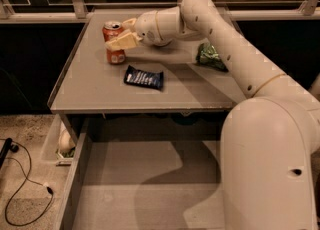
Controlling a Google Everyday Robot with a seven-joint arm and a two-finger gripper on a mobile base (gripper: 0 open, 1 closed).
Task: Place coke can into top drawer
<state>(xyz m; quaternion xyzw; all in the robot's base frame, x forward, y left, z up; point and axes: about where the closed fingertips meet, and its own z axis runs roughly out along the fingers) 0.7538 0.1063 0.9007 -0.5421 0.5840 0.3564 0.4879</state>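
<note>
1. Camera view: the coke can [113,54] stands upright near the far left corner of the grey tabletop [95,91], its silver top and pull-tab facing up.
2. The gripper [123,33] is at the can's right side, at the end of the cream arm [235,49] that reaches in from the right across the back of the table.
3. The jaws are closed on the coke can: one pale finger [120,41] lies across the can's front at mid-height, while the other shows just behind the rim on the right.
4. The can's base sits on the tabletop.
5. A dark blue snack packet [144,78] lies flat on the table, near the can and closer to the front edge, touching neither the can nor the gripper.
6. A crumpled green snack packet [211,56] lies on the right part of the table, partly behind the arm and well apart from the coke can.
7. The top drawer [125,194] is pulled out below the table's front edge, showing its flat grey bottom and thin left wall; the arm's shadow falls across it.
8. The coke can is on the table, not in the drawer.
9. The robot's bulky cream body [270,164] covers the drawer's right side.
10. A black cable [25,184] trails over the speckled floor at the lower left.
</note>
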